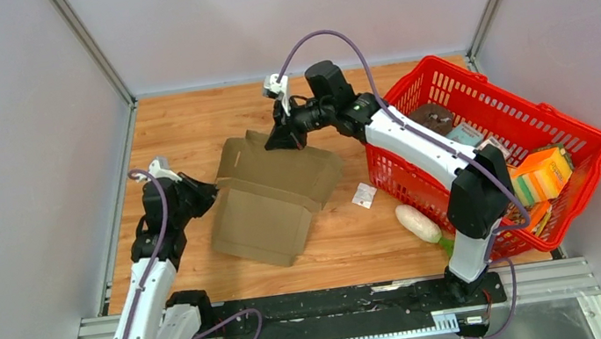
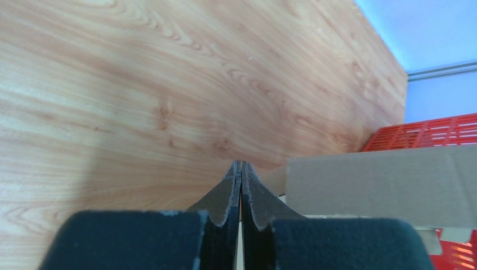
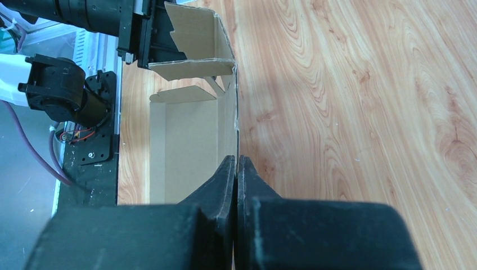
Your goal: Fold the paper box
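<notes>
- Our left gripper (image 1: 208, 191) has its fingers pressed together. We think they only press against the left flap of the paper box (image 1: 270, 200), as the wrist view shows no card between them. So light a touch could slip.
- The paper box sits partly raised on the table (image 1: 184, 124) between our arms. If the arms push too hard, a crease may tear or the walls may flatten.
- Our right gripper (image 1: 280, 140) pinches the far wall's edge. A hard sideways tug could drag the box onto the white packet (image 1: 364, 195) or against the red basket (image 1: 577, 129).
</notes>
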Robot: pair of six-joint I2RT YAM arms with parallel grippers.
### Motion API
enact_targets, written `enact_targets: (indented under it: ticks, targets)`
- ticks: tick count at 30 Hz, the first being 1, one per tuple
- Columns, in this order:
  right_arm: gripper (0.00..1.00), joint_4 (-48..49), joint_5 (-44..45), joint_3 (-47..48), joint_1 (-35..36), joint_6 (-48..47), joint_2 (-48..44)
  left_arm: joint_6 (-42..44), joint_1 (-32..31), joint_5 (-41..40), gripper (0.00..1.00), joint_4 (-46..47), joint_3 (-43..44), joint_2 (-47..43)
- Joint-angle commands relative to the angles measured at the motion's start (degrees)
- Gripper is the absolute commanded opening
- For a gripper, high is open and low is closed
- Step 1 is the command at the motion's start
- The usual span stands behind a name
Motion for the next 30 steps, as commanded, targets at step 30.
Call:
enact_targets:
  ticks: [30]
  targets:
    - [0.00,-1.7,0.5,1.9,-0.8,-2.4,0.2,10.2,-4.3,8.9,0.36,0.4,4.8,-9.1]
